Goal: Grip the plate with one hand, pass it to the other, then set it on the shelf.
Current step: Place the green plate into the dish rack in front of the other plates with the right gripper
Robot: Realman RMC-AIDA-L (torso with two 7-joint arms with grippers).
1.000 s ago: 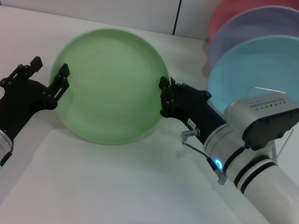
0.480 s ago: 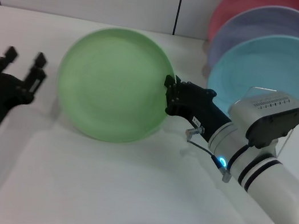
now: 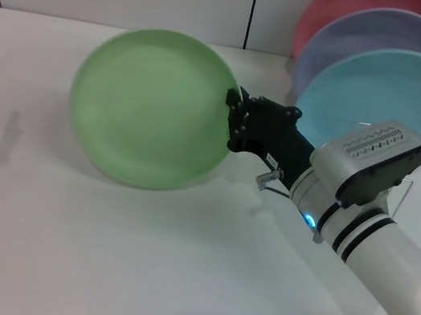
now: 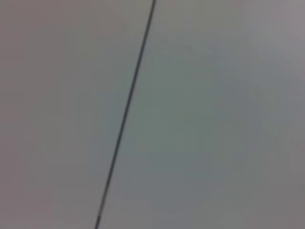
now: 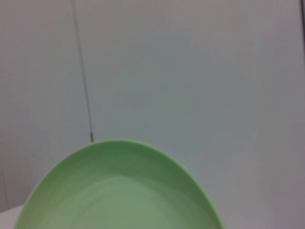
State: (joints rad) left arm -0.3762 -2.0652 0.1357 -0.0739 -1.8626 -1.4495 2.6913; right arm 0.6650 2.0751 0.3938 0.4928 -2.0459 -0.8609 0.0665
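Since a second ago the left pincer has let go and slid almost out of sight at the head view's left edge; whether it gapes I cannot tell. Handed over, the plate point(image 3: 152, 106) hangs nearly flat above the bench point(image 3: 134, 266), its rim clamped in the right pincer point(image 3: 236, 119), ready for the shelf point(image 3: 372, 166).

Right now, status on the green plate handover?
Right gripper shut on green plate, held nearly flat above the table. Left gripper almost out of view. Wire rack behind right arm, already holding three plates.

bright, even overhead light; soft shadows on the table point(image 3: 133, 274) (left wrist view blurred, featureless).
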